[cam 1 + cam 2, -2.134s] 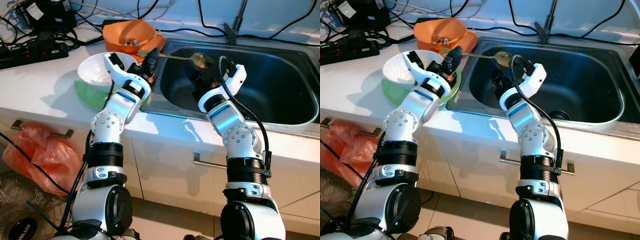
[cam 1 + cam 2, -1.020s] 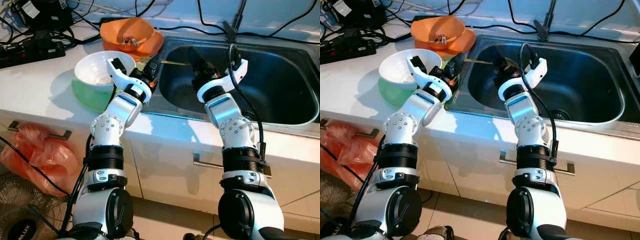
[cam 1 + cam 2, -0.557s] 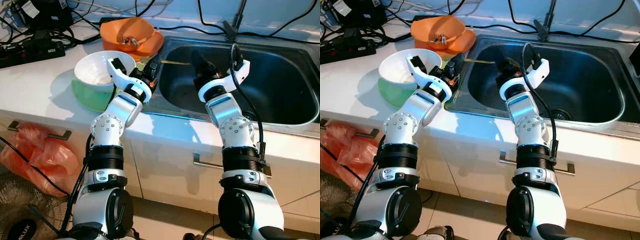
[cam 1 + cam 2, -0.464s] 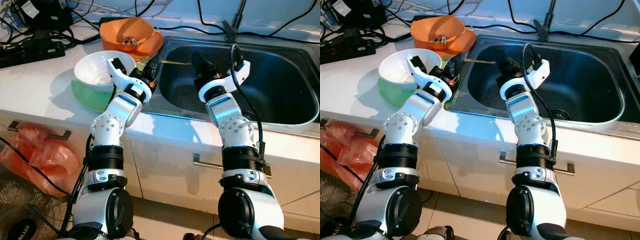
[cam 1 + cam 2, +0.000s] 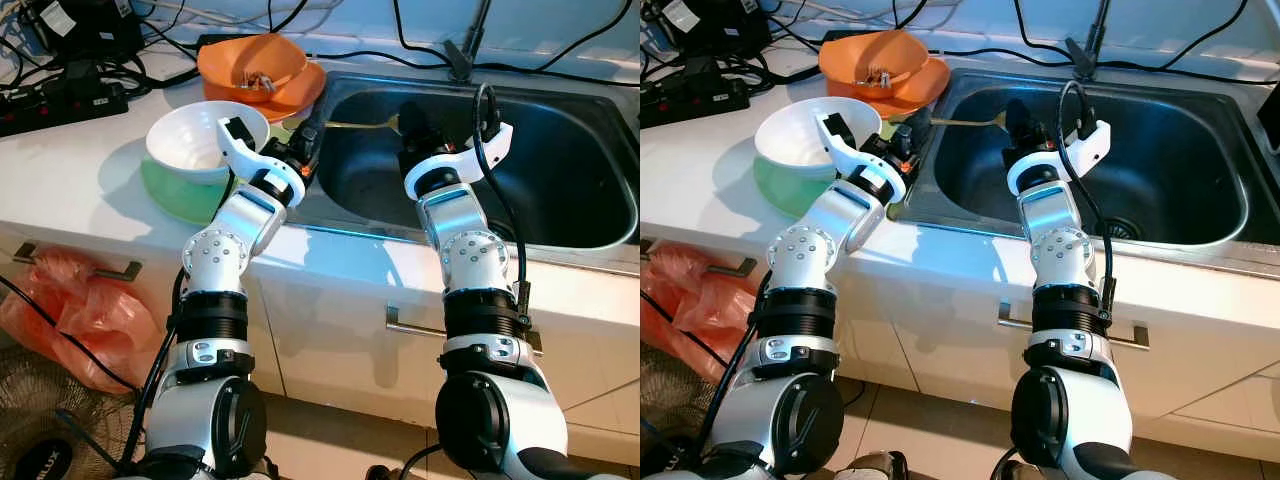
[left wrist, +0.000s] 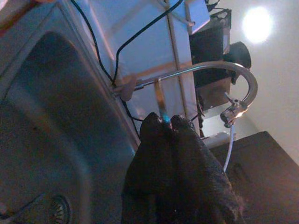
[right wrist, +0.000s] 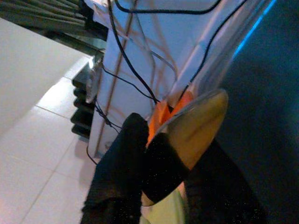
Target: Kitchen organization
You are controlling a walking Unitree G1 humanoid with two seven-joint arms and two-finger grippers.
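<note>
A brass-coloured spoon (image 5: 356, 124) hangs level over the left rim of the steel sink (image 5: 570, 190). My left gripper (image 5: 308, 122) is shut on the end of its thin handle (image 6: 159, 95), beside the stacked dishes. My right gripper (image 5: 408, 120) reaches up from the sink side and closes on the spoon's bowl (image 7: 198, 123), with one black finger (image 7: 159, 170) lying across it. Both grippers hold the spoon at opposite ends.
A white bowl (image 5: 190, 142) sits on a green plate (image 5: 170, 195) on the counter left of the sink. Behind them stands an orange bowl (image 5: 255, 62). The tap (image 5: 470, 45) rises at the back. A power strip and cables (image 5: 60, 100) lie far left.
My right gripper has turned a little above the sink and moved onto the spoon's bowl. The left gripper has kept its hold on the handle, shifting little.
</note>
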